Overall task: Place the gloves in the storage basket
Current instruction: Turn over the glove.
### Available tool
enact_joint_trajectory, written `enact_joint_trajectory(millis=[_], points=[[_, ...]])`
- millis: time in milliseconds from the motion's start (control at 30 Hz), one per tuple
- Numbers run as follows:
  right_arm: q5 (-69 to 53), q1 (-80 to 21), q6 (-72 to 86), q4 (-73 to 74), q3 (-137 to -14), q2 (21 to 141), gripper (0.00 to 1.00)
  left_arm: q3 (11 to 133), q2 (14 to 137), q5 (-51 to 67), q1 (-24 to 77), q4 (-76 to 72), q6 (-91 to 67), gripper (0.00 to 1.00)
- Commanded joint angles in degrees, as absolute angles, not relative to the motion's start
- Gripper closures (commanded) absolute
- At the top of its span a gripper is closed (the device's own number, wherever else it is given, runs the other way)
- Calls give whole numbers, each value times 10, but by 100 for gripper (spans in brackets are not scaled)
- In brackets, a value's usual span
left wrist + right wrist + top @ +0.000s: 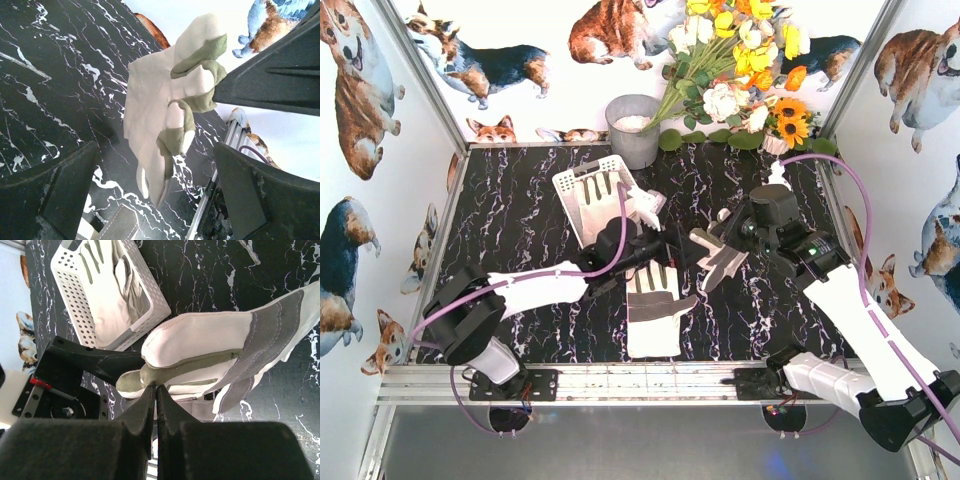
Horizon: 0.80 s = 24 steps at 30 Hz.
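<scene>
My right gripper [156,386] is shut on the edge of a cream-white glove [210,340] with grey patches and holds it up over the middle of the table [718,258]. That glove hangs just ahead of my left gripper [156,149], whose fingers [75,175] stand wide open around nothing. In the top view the left gripper [665,250] is just left of the held glove. A second glove [655,310] lies flat near the front edge. The white slotted storage basket [570,182] stands at the back left with a glove [600,195] inside; its wall [75,295] shows in the right wrist view.
A grey metal bucket [633,130] stands behind the basket, and a bunch of artificial flowers [740,70] fills the back right corner. A white part of the left gripper shows over the basket's right rim. Walls close the table in on three sides.
</scene>
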<state>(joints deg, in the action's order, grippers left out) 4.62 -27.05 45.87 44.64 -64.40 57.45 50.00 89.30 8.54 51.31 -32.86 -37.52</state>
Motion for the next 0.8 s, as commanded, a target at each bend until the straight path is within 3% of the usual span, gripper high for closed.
enact_joint_trajectory(millis=[0, 67, 200, 267, 333, 400, 433, 500, 600, 767], points=[[43, -268, 465, 409, -675, 556, 100, 529, 916, 84, 521, -349, -374, 12], [45, -268, 464, 409, -674, 554, 100, 534, 927, 85, 522, -351, -380, 22], [49, -267, 459, 412, -670, 549, 100, 536, 942, 107, 523, -395, -408, 54], [50, -267, 455, 413, -663, 546, 100, 536, 954, 116, 524, -416, -423, 82], [57, -266, 449, 416, -655, 547, 100, 538, 954, 121, 524, -427, -440, 100], [59, -264, 437, 421, -651, 547, 97, 536, 950, 127, 524, -430, -452, 100], [58, -264, 426, 421, -648, 547, 88, 533, 941, 128, 524, -429, -459, 100], [52, -263, 397, 418, -648, 548, 55, 524, 915, 119, 524, -422, -469, 100], [42, -263, 341, 417, -655, 549, 29, 518, 878, 73, 523, -368, -487, 100], [37, -263, 277, 405, -670, 538, 17, 516, 812, -29, 522, -236, -561, 100]])
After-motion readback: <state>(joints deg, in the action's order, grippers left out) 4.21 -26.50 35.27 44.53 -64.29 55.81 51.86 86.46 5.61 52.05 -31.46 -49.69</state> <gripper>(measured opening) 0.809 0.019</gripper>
